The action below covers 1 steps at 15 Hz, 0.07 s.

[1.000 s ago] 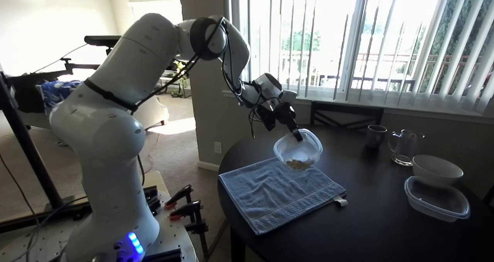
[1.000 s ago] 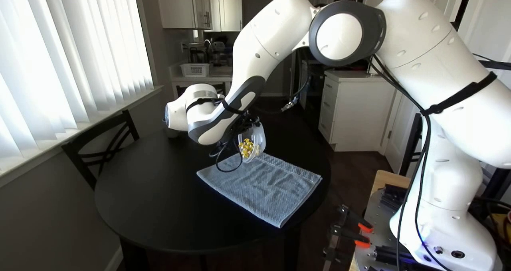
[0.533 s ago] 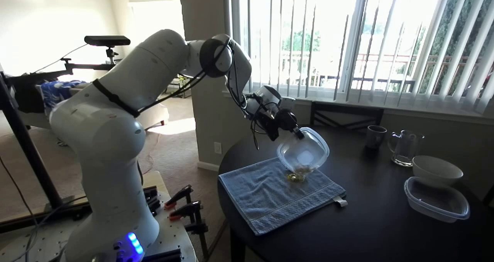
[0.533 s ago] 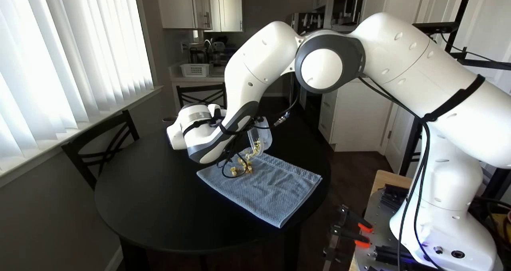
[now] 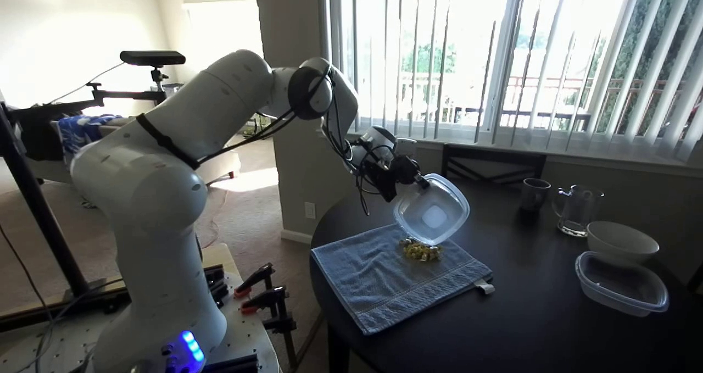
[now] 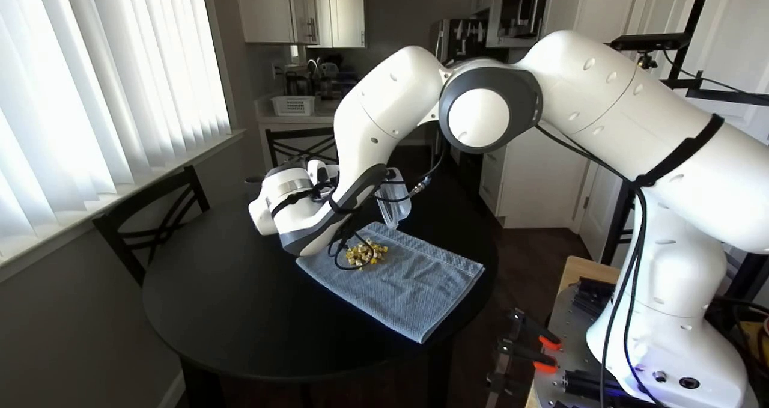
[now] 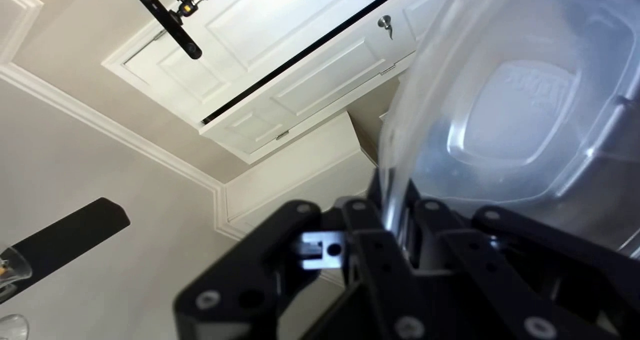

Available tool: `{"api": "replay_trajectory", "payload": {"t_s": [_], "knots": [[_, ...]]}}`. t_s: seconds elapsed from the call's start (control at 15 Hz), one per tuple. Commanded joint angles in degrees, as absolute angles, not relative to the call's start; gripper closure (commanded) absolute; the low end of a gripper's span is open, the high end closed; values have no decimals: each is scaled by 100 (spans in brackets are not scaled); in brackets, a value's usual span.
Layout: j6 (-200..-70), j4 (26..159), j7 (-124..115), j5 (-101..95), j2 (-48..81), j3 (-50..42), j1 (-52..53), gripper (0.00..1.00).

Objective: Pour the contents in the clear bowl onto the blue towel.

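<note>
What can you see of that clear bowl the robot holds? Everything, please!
The clear bowl looks like see-through plastic, a rounded square with a pale rim and a lighter patch in its base. The pincer grips its rim. The bowl appears empty, tipped steeply with its lower edge over the blue towel; whether they touch is unclear.

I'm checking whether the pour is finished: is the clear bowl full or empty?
Empty, as far as visible: nothing shows inside the tipped clear bowl, and yellowish bits lie heaped on the blue towel.
</note>
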State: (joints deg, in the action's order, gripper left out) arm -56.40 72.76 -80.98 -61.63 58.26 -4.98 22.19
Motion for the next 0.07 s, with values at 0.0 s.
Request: {"api": "replay_trajectory", "payload": {"t_s": [0.0], "knots": [[-5381,7187,-7830,-6328,5820,-337,2067,99]]}}
